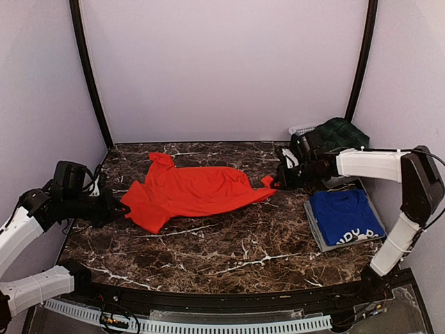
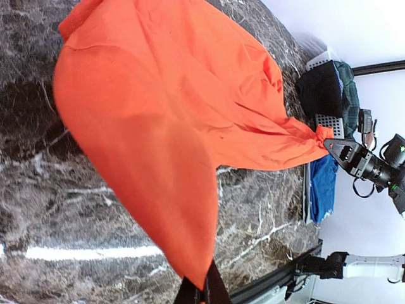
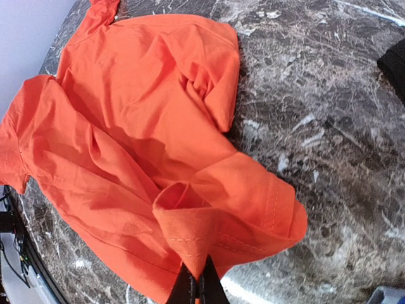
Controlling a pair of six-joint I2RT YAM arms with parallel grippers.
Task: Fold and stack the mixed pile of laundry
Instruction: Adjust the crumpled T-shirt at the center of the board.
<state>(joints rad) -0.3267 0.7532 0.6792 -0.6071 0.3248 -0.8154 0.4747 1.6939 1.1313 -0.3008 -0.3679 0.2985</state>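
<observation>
Right now I see the red-orange T-shirt (image 1: 188, 191) lying across the middle of the dark marbled desk (image 1: 229, 243), drawn out between both arms. Its cloth is bright, plain and rumpled, with soft creases running along its length and one sleeve pointing toward the back wall. My left end effector (image 1: 119, 209) is pressed together on the shirt's left edge, the fabric tapering into its fingers. My right end effector (image 1: 275, 182) pinches a hemmed corner at the opposite end, with stitching visible just above its tips. Off to the right, a royal blue T-shirt (image 1: 345, 216) with white print lies folded on the grey tray (image 1: 318, 240).
</observation>
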